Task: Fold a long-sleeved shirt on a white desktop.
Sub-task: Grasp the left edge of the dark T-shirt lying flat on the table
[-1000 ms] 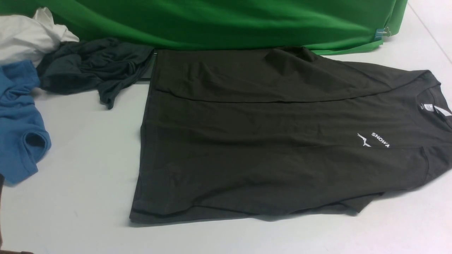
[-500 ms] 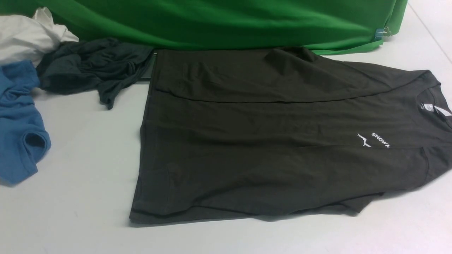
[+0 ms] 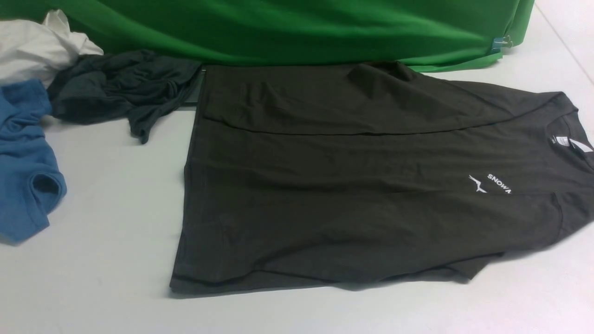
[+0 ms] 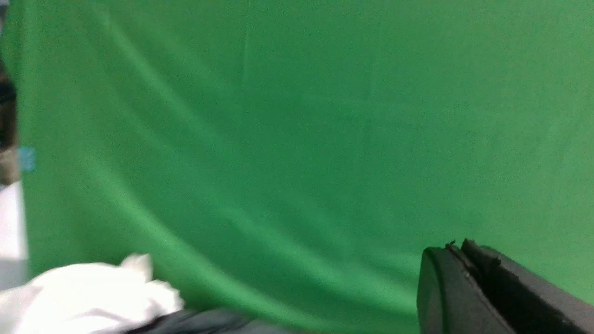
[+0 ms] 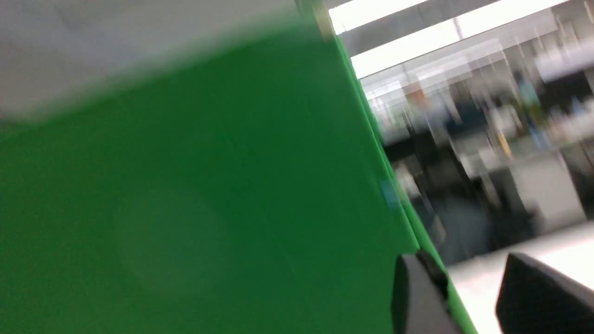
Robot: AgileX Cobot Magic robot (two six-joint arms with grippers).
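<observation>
The long-sleeved shirt (image 3: 352, 185), dark charcoal, lies flat on the white desktop (image 3: 102, 195). Its collar and white neck label (image 3: 562, 140) point right, and both sleeves are folded in over the body. White "SNOWA" lettering (image 3: 499, 183) shows on the chest. Neither gripper appears in the front view. In the left wrist view my left gripper (image 4: 458, 246) is shut with nothing in it, facing the green cloth. In the right wrist view my right gripper (image 5: 468, 273) is open and empty, raised off the table. The shirt shows in neither wrist view.
A green cloth backdrop (image 3: 287, 28) hangs along the back edge. At the far left lie a crumpled slate-grey garment (image 3: 120, 88), a blue garment (image 3: 23, 162) and a white cloth (image 3: 37, 46). The right wrist view is blurred and shows the room beyond the backdrop.
A dark edge of the left arm at the bottom left of the front view has left the frame. The shirt has not moved.
</observation>
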